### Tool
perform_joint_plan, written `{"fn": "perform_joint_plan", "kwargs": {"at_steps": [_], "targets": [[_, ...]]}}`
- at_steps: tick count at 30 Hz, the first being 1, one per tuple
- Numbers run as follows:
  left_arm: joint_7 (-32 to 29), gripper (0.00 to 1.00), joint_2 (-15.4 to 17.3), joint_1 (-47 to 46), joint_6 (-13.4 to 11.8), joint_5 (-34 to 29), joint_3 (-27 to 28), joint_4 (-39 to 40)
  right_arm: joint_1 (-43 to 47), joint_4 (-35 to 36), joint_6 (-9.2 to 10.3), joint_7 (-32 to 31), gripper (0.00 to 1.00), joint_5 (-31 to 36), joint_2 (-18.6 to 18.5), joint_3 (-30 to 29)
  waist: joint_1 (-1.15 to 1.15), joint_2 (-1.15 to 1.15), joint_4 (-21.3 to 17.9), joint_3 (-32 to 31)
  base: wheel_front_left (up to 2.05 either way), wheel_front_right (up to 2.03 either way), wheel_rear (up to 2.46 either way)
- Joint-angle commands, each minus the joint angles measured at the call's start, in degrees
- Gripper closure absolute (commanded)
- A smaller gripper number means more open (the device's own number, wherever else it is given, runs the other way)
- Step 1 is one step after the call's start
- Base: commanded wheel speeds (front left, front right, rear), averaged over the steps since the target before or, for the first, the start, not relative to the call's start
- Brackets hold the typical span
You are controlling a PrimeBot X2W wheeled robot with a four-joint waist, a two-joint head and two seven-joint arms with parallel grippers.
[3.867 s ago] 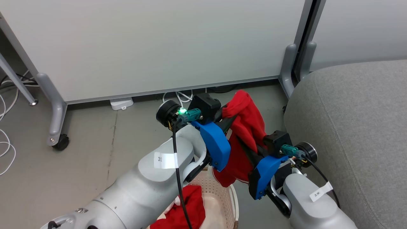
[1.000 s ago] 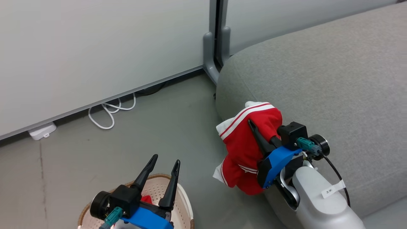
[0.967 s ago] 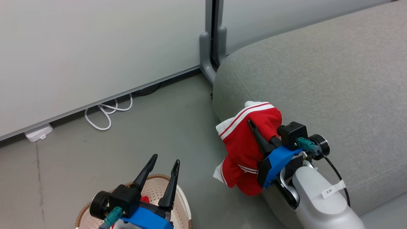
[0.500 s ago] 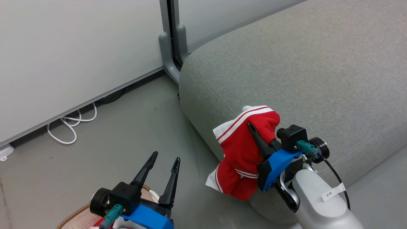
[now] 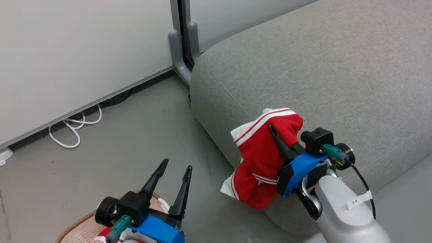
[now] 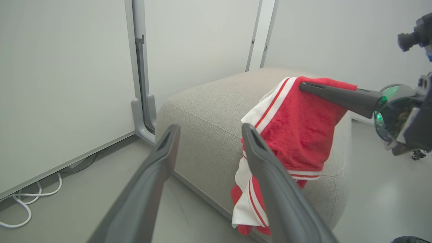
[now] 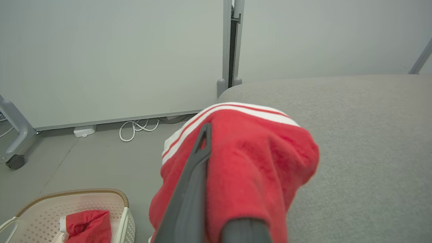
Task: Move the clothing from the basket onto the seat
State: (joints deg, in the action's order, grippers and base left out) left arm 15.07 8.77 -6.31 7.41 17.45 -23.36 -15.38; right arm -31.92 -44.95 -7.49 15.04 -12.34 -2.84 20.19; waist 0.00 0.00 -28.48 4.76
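A red garment [image 5: 258, 158] with white stripes hangs draped over my right gripper [image 5: 274, 131], which is shut on it at the near left corner of the grey seat [image 5: 320, 67]. The cloth dangles down the seat's side, clear of the floor. In the right wrist view the garment [image 7: 256, 168] covers one finger of that gripper [image 7: 216, 135]. My left gripper [image 5: 177, 164] stands open and empty above the basket [image 5: 76, 225]. From the right wrist camera, another red garment [image 7: 88, 225] lies inside the basket [image 7: 74, 194]. The left wrist view looks past its open gripper [image 6: 211, 130] at the held garment [image 6: 297, 128].
Grey partition panels stand behind, with a post foot [image 5: 178, 57] against the seat's far corner. A white cable [image 5: 72, 130] lies coiled on the floor by the panel. A white adapter [image 7: 84, 131] and a caster [image 7: 15, 161] sit further left.
The head camera has swung right, bringing more of the seat into view. My right gripper has carried the red garment slightly up and toward the seat. The left gripper has opened.
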Motion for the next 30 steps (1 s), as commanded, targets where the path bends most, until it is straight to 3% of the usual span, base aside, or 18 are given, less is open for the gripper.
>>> {"fn": "perform_joint_plan", "kwargs": {"at_steps": [1,5,9,23,30], "targets": [[0.16,0.0,0.61,-1.29,0.12,-0.34,-0.13,0.26,-1.74,0.6,-0.01,0.21,1.0,-0.4,-0.09,-1.13,0.0,0.0,0.47,1.0,0.0,0.0,0.0],[0.16,0.0,1.55,-2.45,0.12,-0.86,-0.22,0.91,-5.43,0.45,-0.01,0.04,1.0,-0.21,-0.41,-4.4,0.0,0.0,1.25,3.53,0.0,0.0,0.0],[0.16,0.0,2.95,-4.32,0.12,-1.54,-0.64,2.08,-11.2,1.06,-0.01,-0.79,1.0,-0.21,-3.02,-8.32,0.0,0.0,2.55,7.5,0.0,0.0,0.0],[0.16,0.0,8.54,-13.83,0.12,-3.24,-2.36,7.04,-25.69,7.89,-0.01,-4.67,1.0,4.5,-16.95,-26.56,0.0,0.0,8.87,24.19,0.0,0.0,0.0],[0.16,0.0,10.47,-16.56,0.12,-4.22,-3.29,9.54,-26.65,8.94,-0.01,-4.05,1.0,5.9,-18.93,-33.06,0.0,0.0,10.55,29.67,0.0,0.0,0.0]]}}
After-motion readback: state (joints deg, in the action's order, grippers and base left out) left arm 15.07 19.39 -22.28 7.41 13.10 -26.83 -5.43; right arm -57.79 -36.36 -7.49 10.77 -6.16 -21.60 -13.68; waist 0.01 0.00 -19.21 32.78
